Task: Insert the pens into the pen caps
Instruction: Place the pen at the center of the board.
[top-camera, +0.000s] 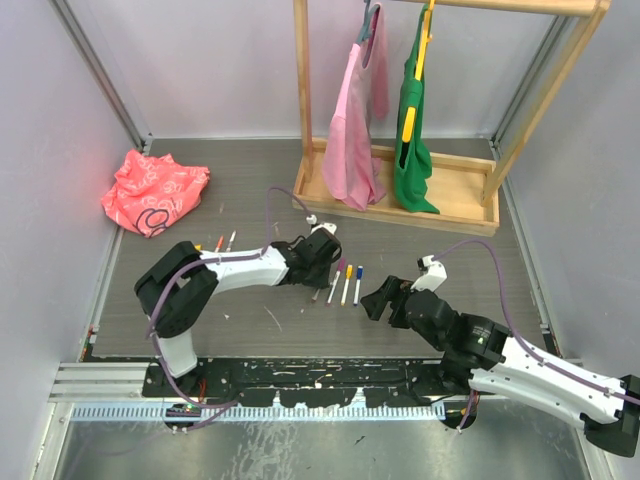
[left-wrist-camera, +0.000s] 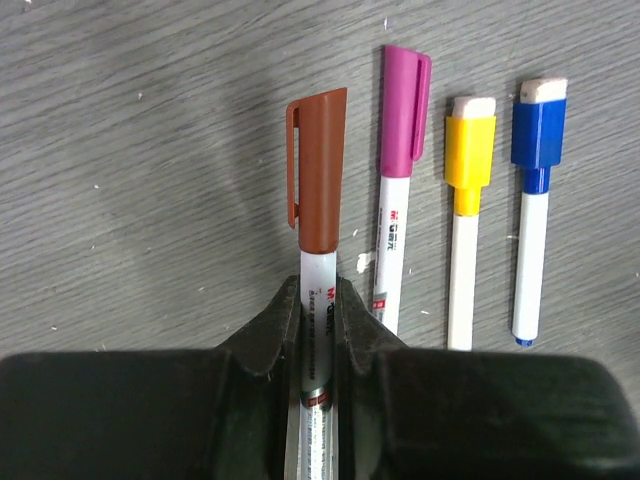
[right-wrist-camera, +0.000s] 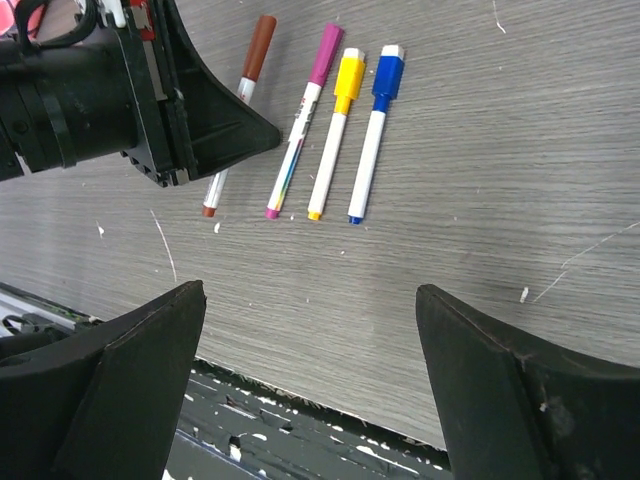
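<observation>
**Pens (right-wrist-camera: 330, 140) in a row, left gripper (left-wrist-camera: 318, 335) clamped on the brown one**

Far left on the grey table (top-camera: 250, 170), a crumpled red bag (top-camera: 155, 190) lies near the wall. Just right of it are two more thin pens (top-camera: 224, 242), too small to tell whether they are capped.

Now the action: the left gripper has its jaws pinched narrow around the white barrel of the brown-capped pen (left-wrist-camera: 320, 270), with the cap sticking out ahead of the fingertips. Whether that pen rests on the table or sits a touch above it, I cannot tell.

Right beside it lie three more flat on the table, parallel and close but not touching: the pink-capped pen (left-wrist-camera: 397, 200), the yellow-capped pen (left-wrist-camera: 463, 230), then the blue-capped pen (left-wrist-camera: 530, 215). All three are capped.

Further right, the right gripper (right-wrist-camera: 310, 295) faces that row with its fingers (right-wrist-camera: 130, 370) spread wide, holding nothing.

At the back right stands a wooden rack (top-camera: 400, 190) with a pink garment and a green one hanging from it.
</observation>
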